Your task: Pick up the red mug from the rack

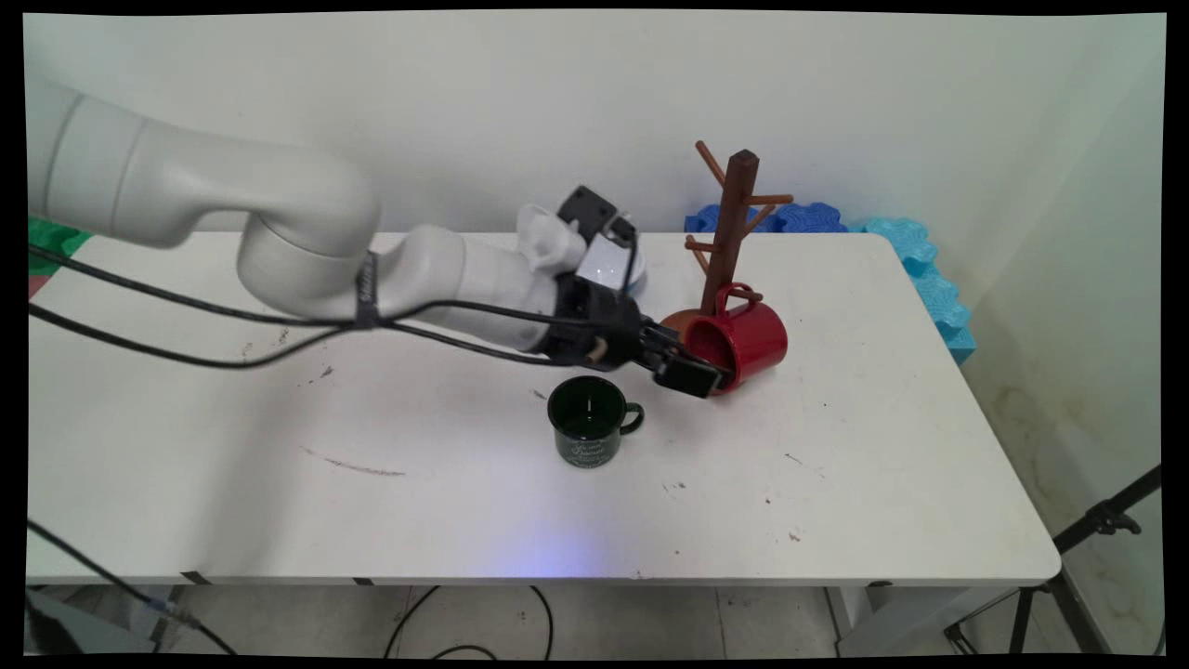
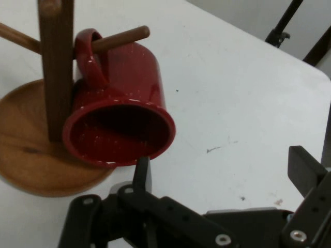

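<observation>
The end effector (image 1: 699, 372) hangs low over the bench (image 1: 882, 483), its fingers spread apart, with one fingertip just below the rim of the hanging mug (image 1: 743, 339). That mug lies directly ahead of the end effector, tilted mouth-first toward it, its handle hooked over a low peg of the mug tree (image 1: 729, 232). The tree's post stands just behind the mug, farther from the end effector, and its round base (image 2: 36, 155) sits on the bench under the mug's mouth. A second mug (image 1: 590, 420) stands upright on the bench, near the end effector on its camera-facing side, apart from the tree.
</observation>
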